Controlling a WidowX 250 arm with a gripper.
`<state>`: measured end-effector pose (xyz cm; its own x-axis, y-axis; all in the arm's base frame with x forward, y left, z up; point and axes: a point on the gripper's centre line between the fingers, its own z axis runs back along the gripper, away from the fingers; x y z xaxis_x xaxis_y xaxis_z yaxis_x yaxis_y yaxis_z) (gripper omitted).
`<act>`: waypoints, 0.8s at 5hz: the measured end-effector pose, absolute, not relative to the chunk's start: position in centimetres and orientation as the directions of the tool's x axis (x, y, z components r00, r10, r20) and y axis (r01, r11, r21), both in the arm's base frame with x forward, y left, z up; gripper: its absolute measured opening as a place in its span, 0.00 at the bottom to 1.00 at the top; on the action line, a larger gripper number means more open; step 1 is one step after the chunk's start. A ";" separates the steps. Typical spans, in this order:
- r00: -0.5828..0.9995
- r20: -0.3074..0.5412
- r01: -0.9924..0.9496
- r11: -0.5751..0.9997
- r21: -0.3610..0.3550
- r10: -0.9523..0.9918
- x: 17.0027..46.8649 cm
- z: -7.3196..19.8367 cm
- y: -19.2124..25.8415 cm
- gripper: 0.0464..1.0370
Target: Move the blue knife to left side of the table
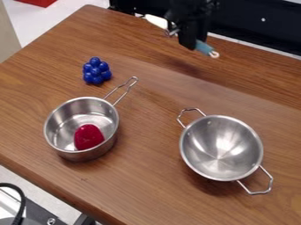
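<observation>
At the top of the camera view, right of centre, the black gripper [187,37] hangs above the far part of the table [141,132]. It is shut on the blue knife [204,47], whose blue handle with a pale end loop sticks out at the lower right. The knife's whitish blade shows at the upper left of the gripper. The middle of the knife is hidden behind the gripper. The knife is held off the tabletop, slanting down to the right.
A steel saucepan [57,131] with a red object [88,136] inside stands at the left, its handle pointing to the upper right. A blue grape-like cluster [97,71] lies behind it. A steel bowl with two handles [221,148] stands at the right.
</observation>
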<state>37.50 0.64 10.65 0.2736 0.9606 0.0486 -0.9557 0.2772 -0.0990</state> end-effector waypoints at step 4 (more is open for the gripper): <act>0.685 0.107 -0.700 0.692 -0.176 0.720 32.2 12.3 9.4 0.17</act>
